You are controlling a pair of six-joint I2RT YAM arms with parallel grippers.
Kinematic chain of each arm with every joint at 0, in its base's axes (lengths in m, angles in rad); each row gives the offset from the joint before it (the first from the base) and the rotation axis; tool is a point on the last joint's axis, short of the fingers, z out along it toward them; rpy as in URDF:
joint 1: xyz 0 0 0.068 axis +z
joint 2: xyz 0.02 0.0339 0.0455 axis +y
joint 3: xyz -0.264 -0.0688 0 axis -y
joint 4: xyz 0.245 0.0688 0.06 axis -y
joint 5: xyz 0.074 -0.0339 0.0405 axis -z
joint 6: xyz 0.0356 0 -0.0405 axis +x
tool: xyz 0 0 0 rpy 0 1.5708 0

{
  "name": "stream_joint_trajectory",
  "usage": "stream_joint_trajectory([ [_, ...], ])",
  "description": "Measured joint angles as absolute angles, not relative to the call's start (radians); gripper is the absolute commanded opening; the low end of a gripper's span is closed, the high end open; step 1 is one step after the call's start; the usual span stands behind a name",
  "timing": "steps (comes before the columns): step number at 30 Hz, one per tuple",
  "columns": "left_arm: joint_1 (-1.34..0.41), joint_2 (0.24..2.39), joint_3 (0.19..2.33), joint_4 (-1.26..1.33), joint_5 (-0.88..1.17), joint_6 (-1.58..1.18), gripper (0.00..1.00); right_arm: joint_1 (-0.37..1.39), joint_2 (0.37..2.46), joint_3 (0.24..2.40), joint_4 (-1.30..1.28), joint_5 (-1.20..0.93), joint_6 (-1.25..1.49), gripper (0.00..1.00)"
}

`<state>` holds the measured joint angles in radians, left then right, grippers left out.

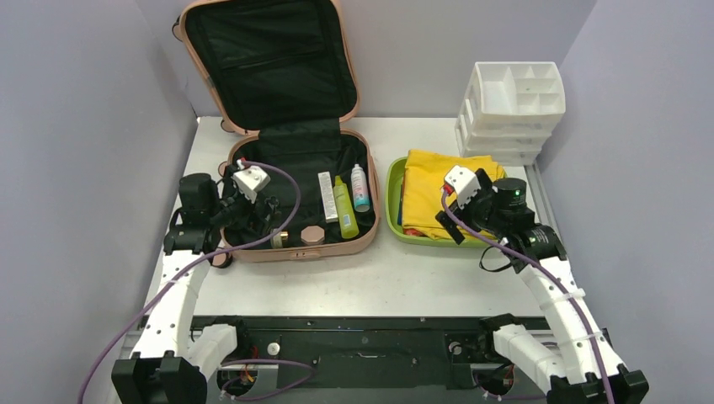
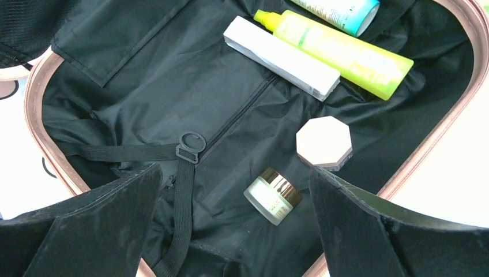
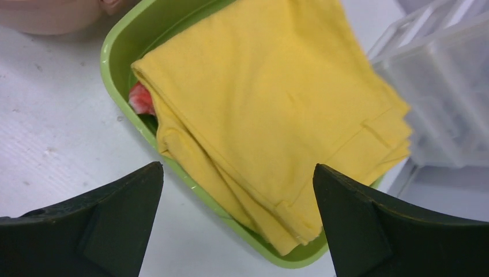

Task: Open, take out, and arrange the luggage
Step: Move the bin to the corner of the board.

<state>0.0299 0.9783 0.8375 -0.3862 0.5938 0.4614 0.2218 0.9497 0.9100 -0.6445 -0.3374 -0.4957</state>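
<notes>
The luggage (image 1: 295, 251), a salmon-pink suitcase, lies open with its lid leaning on the back wall. On its black lining (image 2: 173, 86) lie a white box (image 2: 281, 57), a lime-green bottle (image 2: 340, 51), a teal-capped bottle (image 2: 343, 8), an octagonal compact (image 2: 323, 141) and a small gold-lidded jar (image 2: 273, 195). My left gripper (image 1: 259, 215) (image 2: 235, 173) hangs open over the suitcase's front left, the jar just below its fingers and untouched. My right gripper (image 1: 450, 220) (image 3: 238, 170) stands open and empty above the near corner of the green tray (image 3: 115, 52), which holds folded yellow cloth (image 3: 271, 98).
A white compartmented organizer (image 1: 509, 109) (image 3: 444, 86) stands at the back right, close behind the tray (image 1: 393, 198). Something red (image 3: 141, 98) peeks from under the yellow cloth. Grey walls close in on both sides and the back.
</notes>
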Motion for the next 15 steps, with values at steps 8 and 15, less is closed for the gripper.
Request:
stream_joint_trajectory([
  [8,0.025,0.932,0.793,-0.403,0.596,0.486,0.96,0.221,0.938,0.859,-0.698,-0.424,-0.8,0.86],
  [15,0.025,0.932,0.786,-0.406,0.607,0.485,0.96,0.221,1.015,0.812,-0.785,-0.456,-1.021,0.76],
])
